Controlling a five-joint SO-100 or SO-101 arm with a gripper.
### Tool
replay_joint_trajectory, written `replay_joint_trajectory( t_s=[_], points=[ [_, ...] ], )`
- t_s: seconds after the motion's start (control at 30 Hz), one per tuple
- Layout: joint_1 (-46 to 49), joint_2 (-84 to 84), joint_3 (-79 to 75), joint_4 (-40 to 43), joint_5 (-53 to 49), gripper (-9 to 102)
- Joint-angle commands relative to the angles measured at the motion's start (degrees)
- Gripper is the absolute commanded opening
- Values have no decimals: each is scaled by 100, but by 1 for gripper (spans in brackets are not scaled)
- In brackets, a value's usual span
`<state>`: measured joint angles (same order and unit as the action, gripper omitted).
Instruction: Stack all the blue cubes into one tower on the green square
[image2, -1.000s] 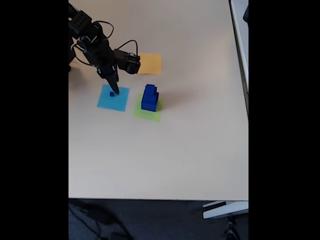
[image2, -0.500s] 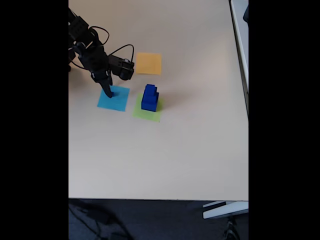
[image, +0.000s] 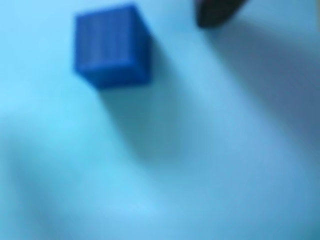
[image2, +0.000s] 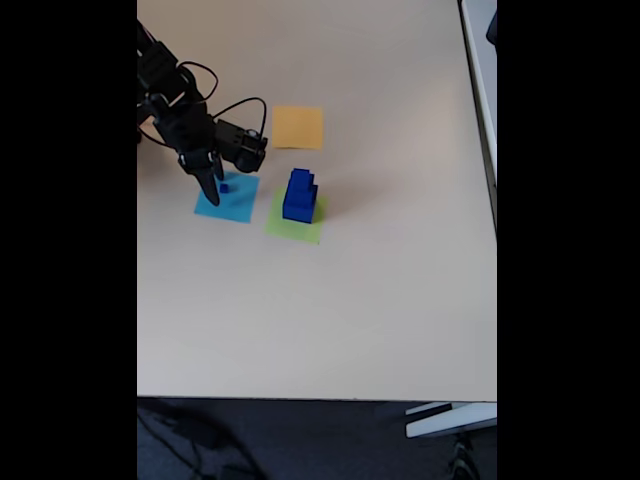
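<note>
Tiny blue cube (image: 111, 46) on light-blue square (image2: 232, 203); gripper (image2: 212, 192) beside, part open. Risk: cube nudged aside, grasp missed.

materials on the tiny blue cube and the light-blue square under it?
Tiny blue cube: probably plastic, matte; faint lines on its faces hint at 3D printing, though the wrist view is blurry. Light-blue square: looks like paper or thin card, lying flat on the table with no visible thickness or gloss.
</note>
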<state>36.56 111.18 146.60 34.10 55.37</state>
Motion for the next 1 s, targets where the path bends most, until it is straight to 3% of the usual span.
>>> replay_joint_trajectory(
  t_s=[0.0,0.2,0.57,0.97],
  points=[
    [44,-88,-404,-141,44,25],
    [44,-229,-527,-176,53,21],
    [44,-237,-519,-176,70,0],
    [88,176,-844,97,-35,0]
  ],
)
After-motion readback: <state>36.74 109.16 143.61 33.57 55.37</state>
